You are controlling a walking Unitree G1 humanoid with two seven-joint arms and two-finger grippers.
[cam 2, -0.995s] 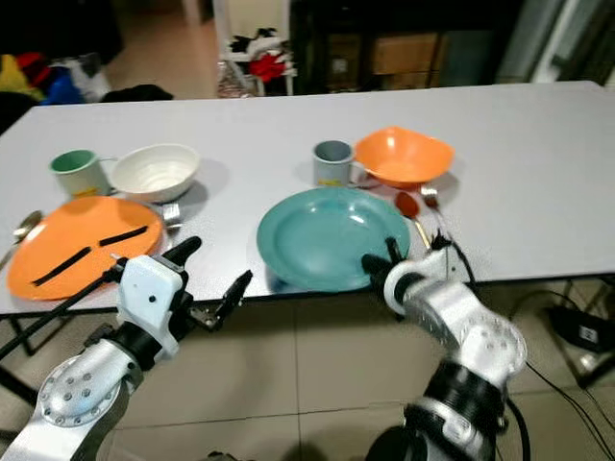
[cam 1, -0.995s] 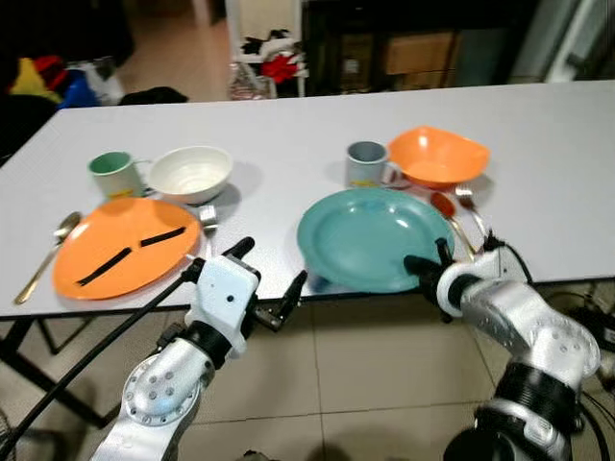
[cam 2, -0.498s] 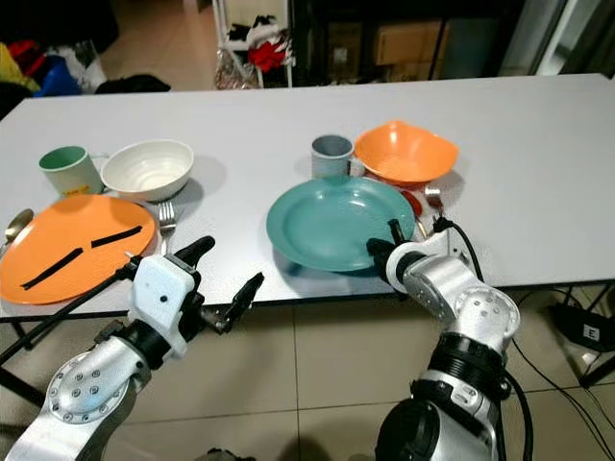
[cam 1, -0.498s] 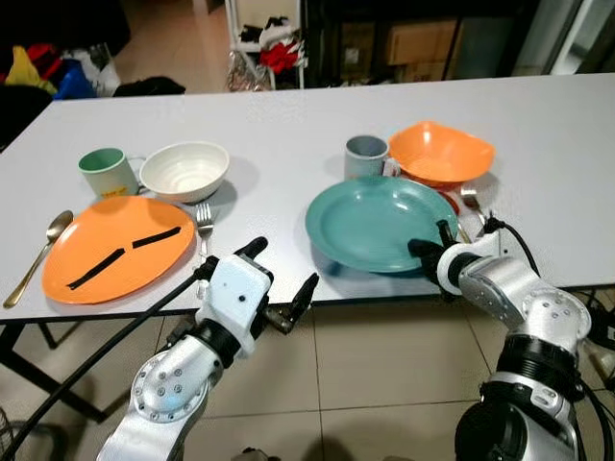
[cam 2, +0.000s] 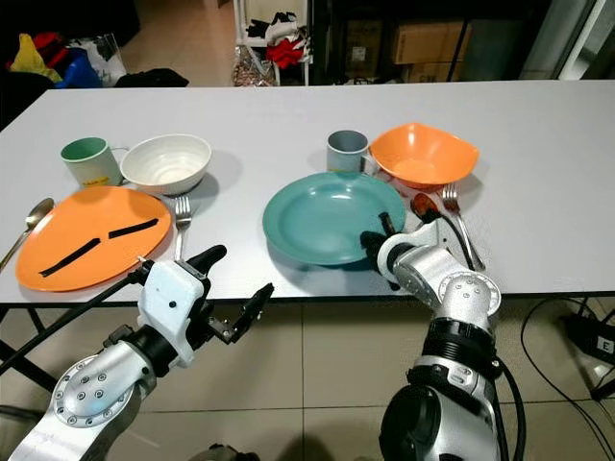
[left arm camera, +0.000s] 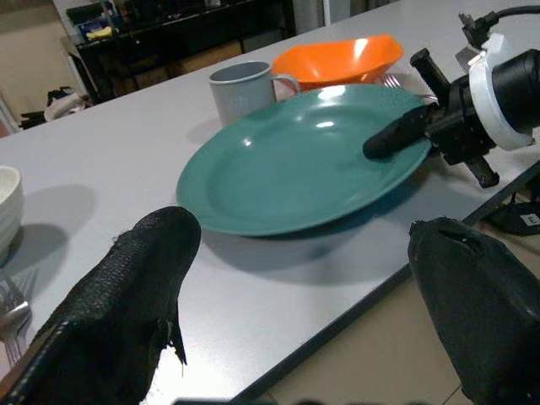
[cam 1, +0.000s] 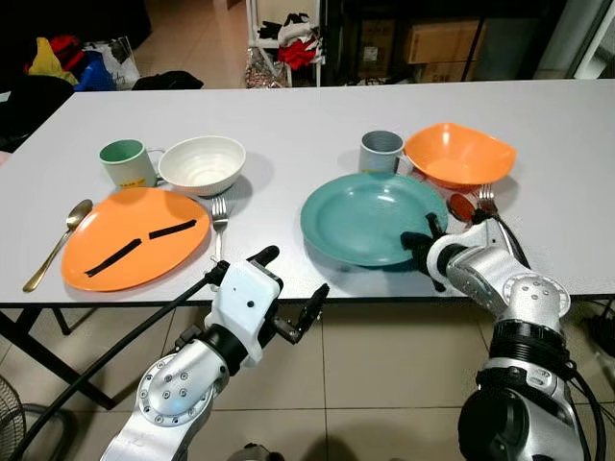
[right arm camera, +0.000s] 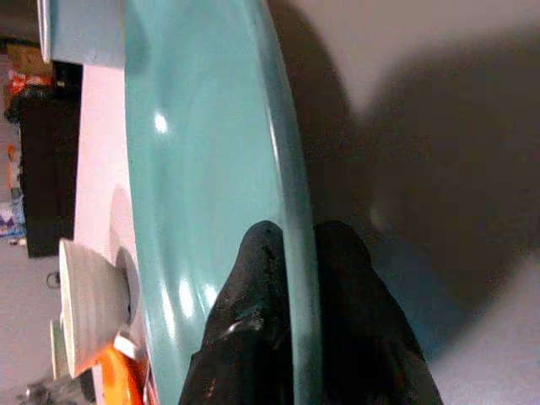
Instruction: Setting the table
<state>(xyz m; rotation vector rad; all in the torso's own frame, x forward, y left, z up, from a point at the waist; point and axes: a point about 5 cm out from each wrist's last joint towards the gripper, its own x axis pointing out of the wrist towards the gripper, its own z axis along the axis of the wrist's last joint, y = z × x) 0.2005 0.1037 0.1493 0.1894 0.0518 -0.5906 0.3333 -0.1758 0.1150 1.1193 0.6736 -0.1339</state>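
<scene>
A teal plate (cam 1: 370, 213) sits near the table's front edge, its near side raised a little above its shadow. My right gripper (cam 1: 420, 245) is shut on the plate's near right rim; in the right wrist view both black fingers (right arm camera: 257, 337) pinch the teal plate (right arm camera: 211, 169) edge. My left gripper (cam 1: 293, 274) hangs open in front of the table edge, left of the plate, holding nothing. Behind the plate stand a grey mug (cam 1: 381, 151) and an orange bowl (cam 1: 458, 156). A fork (cam 1: 485, 199) and a red spoon (cam 1: 459, 206) lie to its right.
At the left lies an orange plate (cam 1: 133, 237) bearing two black strips, with a fork (cam 1: 218, 216) to its right and a spoon (cam 1: 56, 245) to its left. A white bowl (cam 1: 202, 165) and a green mug (cam 1: 125, 163) stand behind it. The white table (cam 1: 288, 115) stretches back.
The camera has shifted. My right gripper has carried the teal plate from the table's front edge farther in, toward the grey mug. The left gripper stays open in front of the edge.
</scene>
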